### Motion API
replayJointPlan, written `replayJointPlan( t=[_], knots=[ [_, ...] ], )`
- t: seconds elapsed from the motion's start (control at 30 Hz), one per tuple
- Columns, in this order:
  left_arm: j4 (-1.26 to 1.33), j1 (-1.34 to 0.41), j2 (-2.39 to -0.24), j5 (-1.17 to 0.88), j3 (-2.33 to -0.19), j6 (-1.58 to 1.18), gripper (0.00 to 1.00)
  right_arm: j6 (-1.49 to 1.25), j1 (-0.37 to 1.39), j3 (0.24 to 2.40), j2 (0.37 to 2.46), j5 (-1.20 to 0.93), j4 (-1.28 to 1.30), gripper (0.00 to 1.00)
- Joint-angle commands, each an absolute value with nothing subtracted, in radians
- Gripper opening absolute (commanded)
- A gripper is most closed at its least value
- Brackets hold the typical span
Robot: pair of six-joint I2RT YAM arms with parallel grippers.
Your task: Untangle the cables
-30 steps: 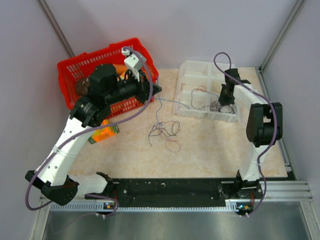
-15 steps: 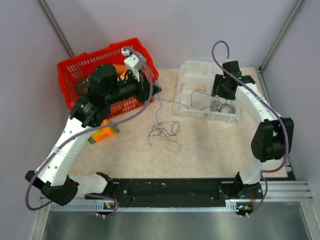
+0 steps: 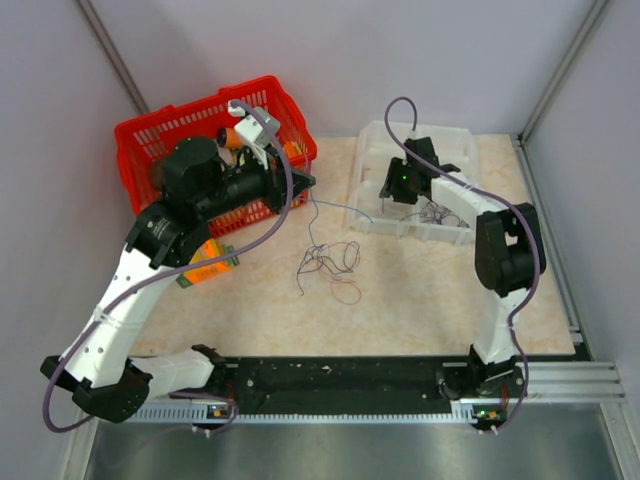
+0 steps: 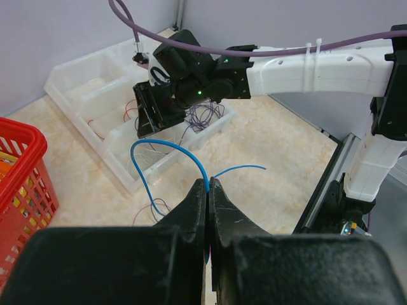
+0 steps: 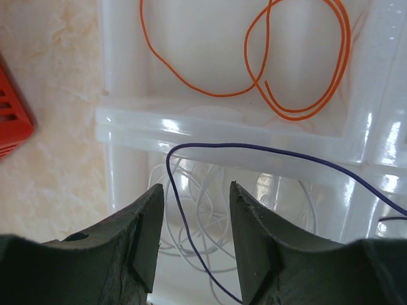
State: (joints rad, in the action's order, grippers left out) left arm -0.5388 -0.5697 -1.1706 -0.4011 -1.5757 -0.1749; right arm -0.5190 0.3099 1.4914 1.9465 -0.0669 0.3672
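The left end effector (image 4: 208, 185), clamped fully shut on a blue cable (image 4: 172, 146), holds it raised beside the red basket (image 3: 150, 120), apparently to draw it out of the tangle of cables (image 3: 330, 262) on the table (image 3: 420, 290). The right end effector (image 5: 195, 190), jaws parted and gripping nothing, hovers over the clear divided tray (image 5: 222, 124). There an orange cable (image 5: 299, 114) lies in its own compartment and a purple cable (image 5: 254, 149) loops across the next.

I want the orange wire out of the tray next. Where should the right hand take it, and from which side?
Probably the orange wire at its doubled bend, where two strands run close together, from straight above: it lies flat, and the tray walls block any sideways approach.
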Motion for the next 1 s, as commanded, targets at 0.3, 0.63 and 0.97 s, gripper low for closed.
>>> replayJointPlan(
  t=[0.3, 0.63, 0.97],
  knots=[
    [-0.517, -0.565, -1.160, -0.387, -1.594, -0.164, 0.00, -0.499, 0.321, 1.566, 1.930, -0.084, 0.357, 0.00],
    [-0.494, -0.565, -1.180, -0.410, -1.585, -0.170, 0.00, -0.546, 0.192, 1.513, 1.766, -0.385, 0.384, 0.00],
    [-0.494, -0.564, -1.184, -0.411, -1.585, -0.167, 0.00, -0.678, 0.005, 1.345, 1.677, -0.548, 0.256, 0.00]
  ],
)
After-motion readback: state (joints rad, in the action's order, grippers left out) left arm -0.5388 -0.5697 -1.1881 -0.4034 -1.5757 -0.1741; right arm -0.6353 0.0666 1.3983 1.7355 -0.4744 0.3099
